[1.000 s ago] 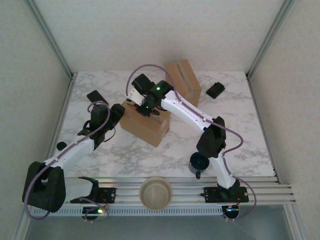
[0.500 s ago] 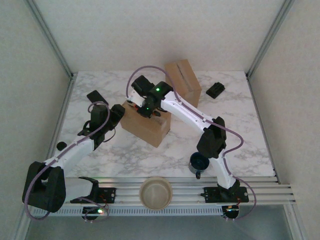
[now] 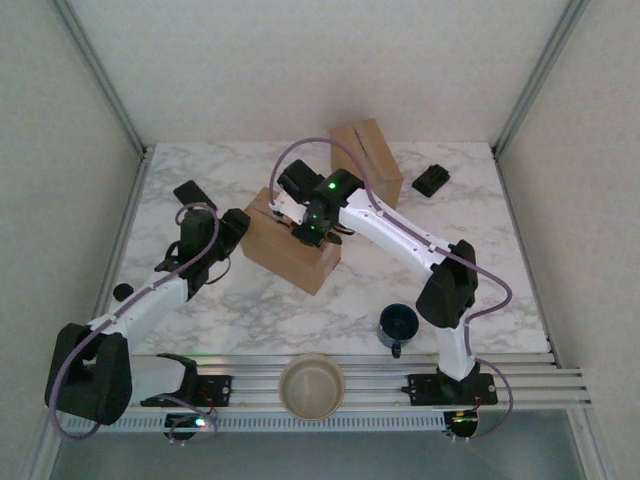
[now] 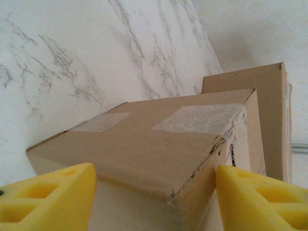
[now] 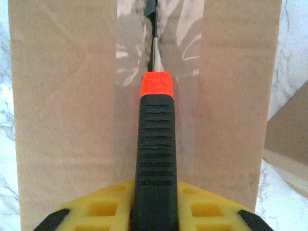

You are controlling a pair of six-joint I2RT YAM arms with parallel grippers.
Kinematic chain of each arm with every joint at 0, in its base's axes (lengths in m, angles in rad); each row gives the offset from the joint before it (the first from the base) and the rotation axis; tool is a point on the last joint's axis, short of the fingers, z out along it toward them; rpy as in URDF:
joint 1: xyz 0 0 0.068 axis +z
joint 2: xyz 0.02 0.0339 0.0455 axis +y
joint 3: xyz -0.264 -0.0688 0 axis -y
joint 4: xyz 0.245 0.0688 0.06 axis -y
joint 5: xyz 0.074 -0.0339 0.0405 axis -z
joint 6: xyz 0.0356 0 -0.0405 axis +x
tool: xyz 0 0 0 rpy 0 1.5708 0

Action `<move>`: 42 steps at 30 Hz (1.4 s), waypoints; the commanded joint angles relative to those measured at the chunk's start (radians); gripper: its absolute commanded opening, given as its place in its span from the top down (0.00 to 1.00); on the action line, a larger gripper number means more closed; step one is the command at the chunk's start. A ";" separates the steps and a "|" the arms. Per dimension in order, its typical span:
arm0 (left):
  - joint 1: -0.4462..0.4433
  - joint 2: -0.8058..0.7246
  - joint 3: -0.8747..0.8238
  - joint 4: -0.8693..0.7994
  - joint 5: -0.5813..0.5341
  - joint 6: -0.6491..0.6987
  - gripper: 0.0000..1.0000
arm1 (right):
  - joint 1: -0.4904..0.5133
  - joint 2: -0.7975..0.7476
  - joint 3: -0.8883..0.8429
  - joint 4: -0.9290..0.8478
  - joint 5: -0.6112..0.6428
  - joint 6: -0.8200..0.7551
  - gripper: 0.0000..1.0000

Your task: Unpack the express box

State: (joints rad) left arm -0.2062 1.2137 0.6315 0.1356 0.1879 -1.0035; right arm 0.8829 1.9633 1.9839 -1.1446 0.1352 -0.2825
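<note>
The express box is a brown cardboard carton lying mid-table, its top seam sealed with clear tape. My right gripper hovers over the box top, shut on a knife with a black ribbed handle and an orange-red collar. The blade sits in the taped seam, which is split beyond it. My left gripper is open at the box's left end. A torn corner of the box stands between its yellow fingertips.
A second cardboard box stands at the back, close behind the express box. Black items lie at the back right and far left. A blue mug and a beige bowl sit near the front rail.
My right gripper has slid right and nearer along the box top with the knife, and its elbow has swung right. The left arm has not moved.
</note>
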 commanded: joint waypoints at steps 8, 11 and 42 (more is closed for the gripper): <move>0.026 0.010 -0.033 -0.055 -0.024 -0.016 0.36 | 0.010 -0.134 -0.174 -0.113 0.038 0.068 1.00; 0.027 0.007 -0.036 -0.056 -0.025 -0.014 0.36 | 0.011 -0.175 -0.215 -0.119 0.039 0.088 1.00; 0.042 0.007 -0.027 -0.051 -0.009 -0.008 0.36 | 0.014 -0.506 -0.504 -0.232 0.115 0.229 1.00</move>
State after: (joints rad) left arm -0.1925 1.2125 0.6239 0.1467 0.2253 -1.0031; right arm 0.8951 1.4902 1.5078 -1.2091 0.1867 -0.0940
